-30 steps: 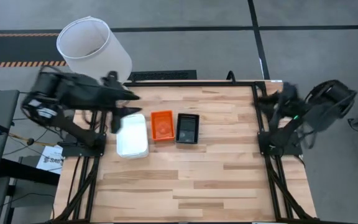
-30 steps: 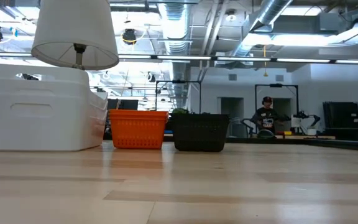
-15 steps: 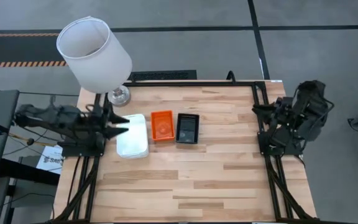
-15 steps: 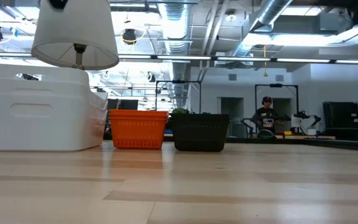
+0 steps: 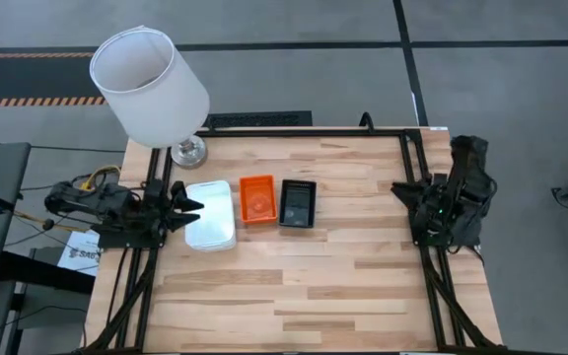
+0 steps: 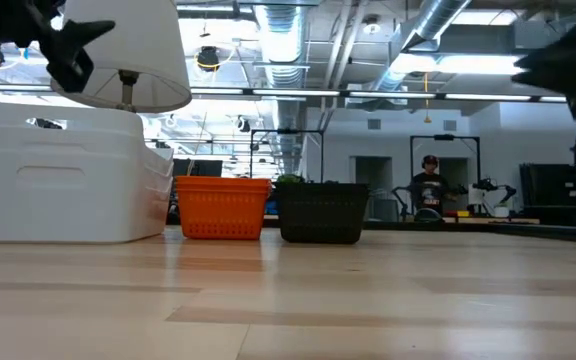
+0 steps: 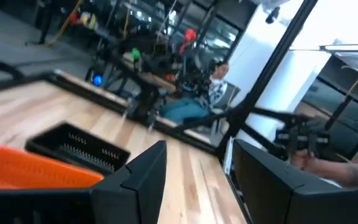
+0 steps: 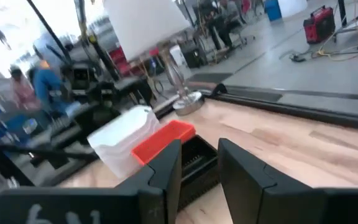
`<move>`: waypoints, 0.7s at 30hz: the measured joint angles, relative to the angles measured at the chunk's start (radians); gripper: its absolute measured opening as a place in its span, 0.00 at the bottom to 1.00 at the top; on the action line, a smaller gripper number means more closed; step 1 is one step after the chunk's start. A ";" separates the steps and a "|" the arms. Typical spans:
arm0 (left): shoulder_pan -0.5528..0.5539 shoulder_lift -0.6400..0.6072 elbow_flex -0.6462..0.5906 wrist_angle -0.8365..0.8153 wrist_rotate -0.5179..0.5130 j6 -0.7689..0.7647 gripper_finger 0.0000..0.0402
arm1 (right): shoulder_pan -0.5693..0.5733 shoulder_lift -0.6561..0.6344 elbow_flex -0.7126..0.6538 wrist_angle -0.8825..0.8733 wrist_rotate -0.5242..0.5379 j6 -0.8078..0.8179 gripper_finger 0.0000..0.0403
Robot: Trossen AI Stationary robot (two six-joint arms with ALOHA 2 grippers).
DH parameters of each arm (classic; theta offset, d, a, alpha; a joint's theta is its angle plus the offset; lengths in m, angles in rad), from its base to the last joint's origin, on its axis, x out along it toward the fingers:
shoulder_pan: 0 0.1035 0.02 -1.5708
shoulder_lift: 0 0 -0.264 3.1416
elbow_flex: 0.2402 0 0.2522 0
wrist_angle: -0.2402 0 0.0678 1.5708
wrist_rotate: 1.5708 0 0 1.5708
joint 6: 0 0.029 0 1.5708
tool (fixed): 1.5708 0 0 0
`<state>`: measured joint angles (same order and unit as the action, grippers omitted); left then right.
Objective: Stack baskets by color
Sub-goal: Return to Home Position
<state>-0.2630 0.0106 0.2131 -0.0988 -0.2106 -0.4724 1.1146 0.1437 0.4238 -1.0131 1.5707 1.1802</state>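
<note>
Left gripper [image 5: 187,202] sits at the left edge of the wooden table [image 5: 314,276]. Its two dark fingers are spread apart and hold nothing, and their tips point level across the table, above the white basket stack [image 5: 210,213]. In the left wrist view we see a clear gap between the fingers [image 7: 143,169], with bare tabletop showing through it.

On the opposite side, the right gripper [image 5: 398,187] is folded in by the table's right edge, well apart from every basket. It points back across the table. Its fingers [image 8: 166,167] stand a little apart, also empty, and part of the black basket shows in the gap.

All the baskets sit in a short row in the far left part of the table. From left to right we see the white stack, then the orange basket stack [image 5: 257,197] just beside it, then the black basket stack [image 5: 297,203] just beside that. From table height the white stack [image 6: 68,175] shows layered rims. We cannot count the layers in the orange [image 6: 221,207] or the black [image 6: 321,212].

Behind the white stack stands a lamp, with a big white lampshade [image 5: 149,74] above a round metal base [image 5: 189,152]. Far back in the room we see a person [image 6: 428,185].
</note>
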 joint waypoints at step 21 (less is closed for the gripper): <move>0.001 -0.007 0.003 0.007 -0.067 0.037 0.43 | 0.284 0.015 0.066 1.406 -0.778 -1.515 0.31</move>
<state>-0.2623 0.0036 0.2165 -0.0914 -0.2779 -0.4352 1.3988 0.1589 0.4896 0.3926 0.7925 -0.3348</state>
